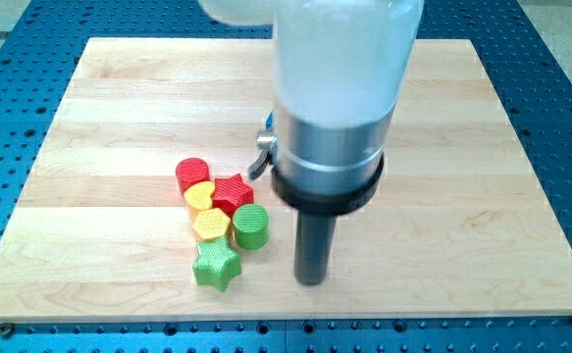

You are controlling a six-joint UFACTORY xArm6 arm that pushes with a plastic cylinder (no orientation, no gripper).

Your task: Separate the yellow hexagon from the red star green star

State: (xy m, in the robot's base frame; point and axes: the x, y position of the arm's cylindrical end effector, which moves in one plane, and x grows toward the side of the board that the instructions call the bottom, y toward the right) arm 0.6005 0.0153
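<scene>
The yellow hexagon (pixel 211 226) lies in a tight cluster left of the board's centre. The red star (pixel 233 192) touches it at its upper right and the green star (pixel 216 264) touches it from below. My tip (pixel 311 278) stands on the board to the right of the cluster, about level with the green star and well apart from it. A green cylinder (pixel 250 226) sits between the hexagon and my tip. A red cylinder (pixel 193 176) and a yellow heart-like block (pixel 199 197) sit at the cluster's upper left.
The wooden board (pixel 119 118) lies on a blue perforated table (pixel 560 108). A blue block (pixel 265 126) is mostly hidden behind the arm's wide body (pixel 337 98), which covers the board's upper middle.
</scene>
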